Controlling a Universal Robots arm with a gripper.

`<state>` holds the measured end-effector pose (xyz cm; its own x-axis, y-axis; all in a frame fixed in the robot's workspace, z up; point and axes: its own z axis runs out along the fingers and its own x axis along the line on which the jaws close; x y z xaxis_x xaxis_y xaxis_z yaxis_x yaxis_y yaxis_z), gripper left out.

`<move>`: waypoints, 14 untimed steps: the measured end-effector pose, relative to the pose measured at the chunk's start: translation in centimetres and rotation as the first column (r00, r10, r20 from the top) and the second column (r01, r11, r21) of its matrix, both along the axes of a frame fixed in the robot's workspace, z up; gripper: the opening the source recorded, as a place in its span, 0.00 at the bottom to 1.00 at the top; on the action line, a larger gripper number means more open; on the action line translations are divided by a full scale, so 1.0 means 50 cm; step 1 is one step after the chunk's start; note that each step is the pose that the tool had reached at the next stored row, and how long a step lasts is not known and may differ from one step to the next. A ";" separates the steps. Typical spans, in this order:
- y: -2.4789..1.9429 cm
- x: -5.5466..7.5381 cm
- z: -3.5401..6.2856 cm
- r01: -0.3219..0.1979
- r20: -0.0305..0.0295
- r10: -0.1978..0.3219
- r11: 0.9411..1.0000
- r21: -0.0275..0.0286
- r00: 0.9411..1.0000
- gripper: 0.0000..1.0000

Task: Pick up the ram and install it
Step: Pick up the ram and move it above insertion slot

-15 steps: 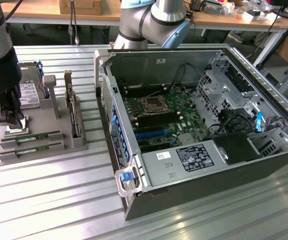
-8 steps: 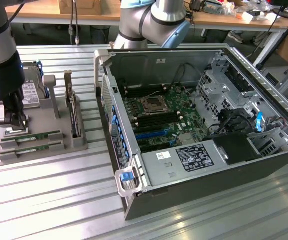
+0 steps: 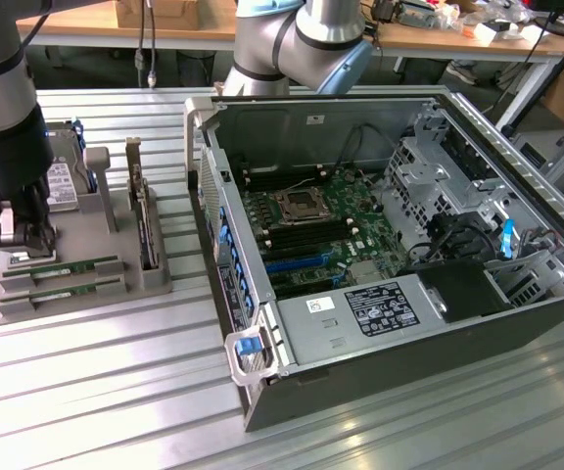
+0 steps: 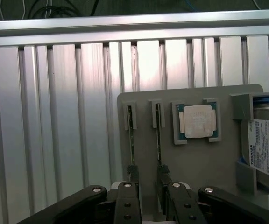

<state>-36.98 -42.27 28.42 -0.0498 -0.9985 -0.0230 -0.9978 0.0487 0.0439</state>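
Two green ram sticks (image 3: 65, 265) (image 3: 65, 287) lie side by side in slots of a grey holder tray (image 3: 86, 304) on the exterior view's left. My gripper (image 3: 23, 243) hangs over the tray's left end, just above the sticks. In the wrist view the sticks run edge-on as thin lines (image 4: 131, 140) (image 4: 158, 140). My gripper (image 4: 147, 171) stands open there, one fingertip (image 4: 132, 169) over each stick, with nothing held. The open computer case holds the motherboard (image 3: 311, 225) with its memory slots (image 3: 262, 211) beside the processor socket.
On the tray also stand a dark expansion card (image 3: 145, 225), a hard drive (image 3: 62, 181) and a square silver processor chip (image 4: 197, 121). The case's wall (image 3: 213, 215) rises right beside the tray. Ribbed aluminium table (image 3: 116, 392) stretches in front.
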 end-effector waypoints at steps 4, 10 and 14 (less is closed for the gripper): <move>0.0000 0.002 -0.005 0.000 0.000 0.000 1.000 0.000 1.000 0.30; 0.0000 0.003 -0.011 0.000 0.000 0.000 1.000 0.000 1.000 0.30; -0.0001 0.003 -0.015 0.000 0.000 0.000 1.000 0.000 1.000 0.30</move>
<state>-36.84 -42.27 27.68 -0.0498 -0.9985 -0.0230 -0.9978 0.0488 0.0440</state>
